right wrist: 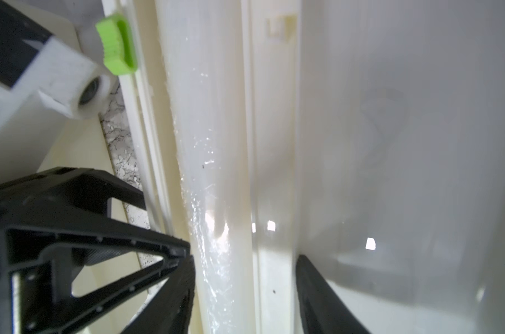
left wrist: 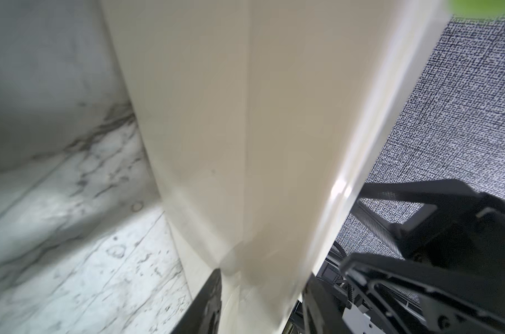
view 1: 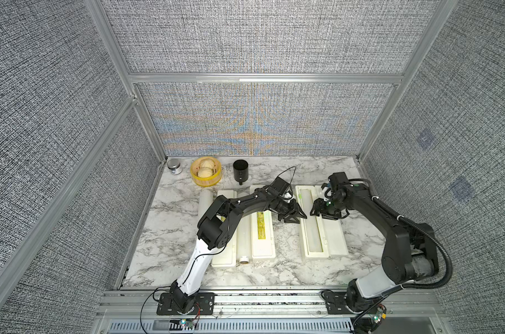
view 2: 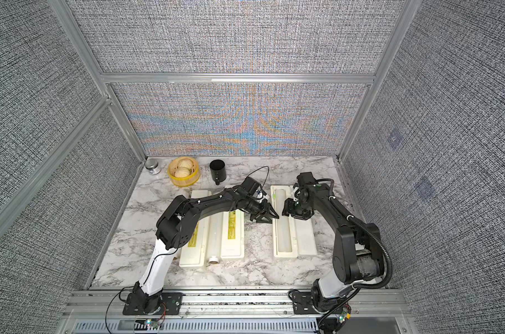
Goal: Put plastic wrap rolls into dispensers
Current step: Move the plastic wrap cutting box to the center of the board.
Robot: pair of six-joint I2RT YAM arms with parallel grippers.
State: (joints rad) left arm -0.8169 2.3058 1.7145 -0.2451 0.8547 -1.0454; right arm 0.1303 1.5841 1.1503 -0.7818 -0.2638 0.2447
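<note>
Left hand pinches the open dispenser by its side wall; right hand hangs half-open astride the roll.

Booth of grey woven fabric walls, aluminium frame bars at the joints, coloured shimmer on the back panel, white marble-pattern tabletop with grey veins, ribbed metal rail along the front edge
</note>
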